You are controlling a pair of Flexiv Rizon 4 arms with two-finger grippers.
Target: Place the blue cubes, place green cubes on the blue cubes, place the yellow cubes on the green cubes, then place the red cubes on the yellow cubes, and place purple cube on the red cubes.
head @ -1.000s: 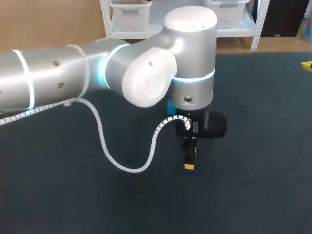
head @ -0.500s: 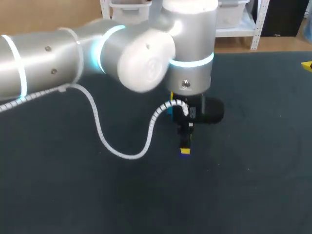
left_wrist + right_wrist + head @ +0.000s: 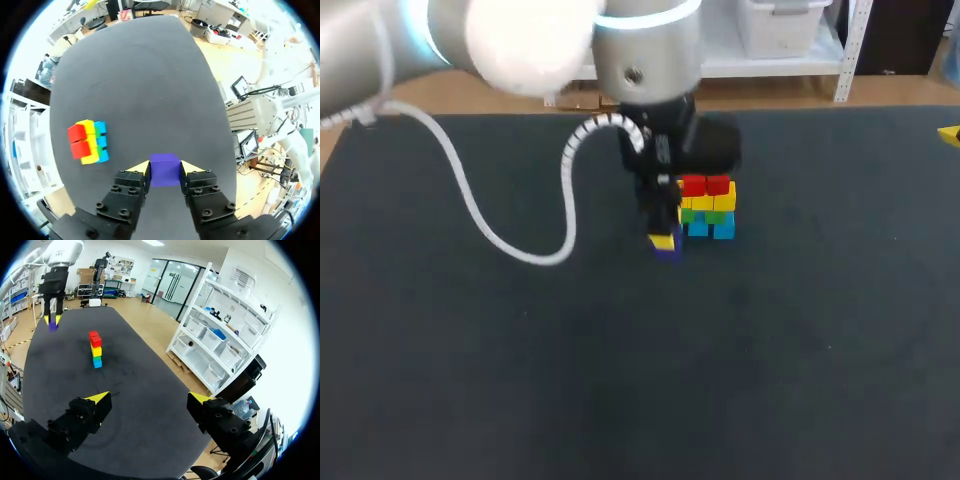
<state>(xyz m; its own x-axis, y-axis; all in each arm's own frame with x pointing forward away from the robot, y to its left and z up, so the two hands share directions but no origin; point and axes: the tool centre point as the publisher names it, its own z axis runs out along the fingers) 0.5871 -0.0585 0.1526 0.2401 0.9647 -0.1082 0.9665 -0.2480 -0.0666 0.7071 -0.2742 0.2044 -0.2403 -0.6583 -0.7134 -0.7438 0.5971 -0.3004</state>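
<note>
The left gripper (image 3: pixel 165 167) is clamped on the purple cube (image 3: pixel 667 251), held above the table (image 3: pixel 820 350) near the middle of its far edge. The stack (image 3: pixel 708 212) stands just beside it toward the right edge, with the red cubes (image 3: pixel 705 185) on top. The right gripper (image 3: pixel 150 398), fingers apart and empty, is far off.

Bright, even room light. White glare on arm shell (image 3: pixel 520 40) above left gripper (image 3: pixel 665 238); counter (image 3: pixel 520 380) beneath dark, matte.
</note>
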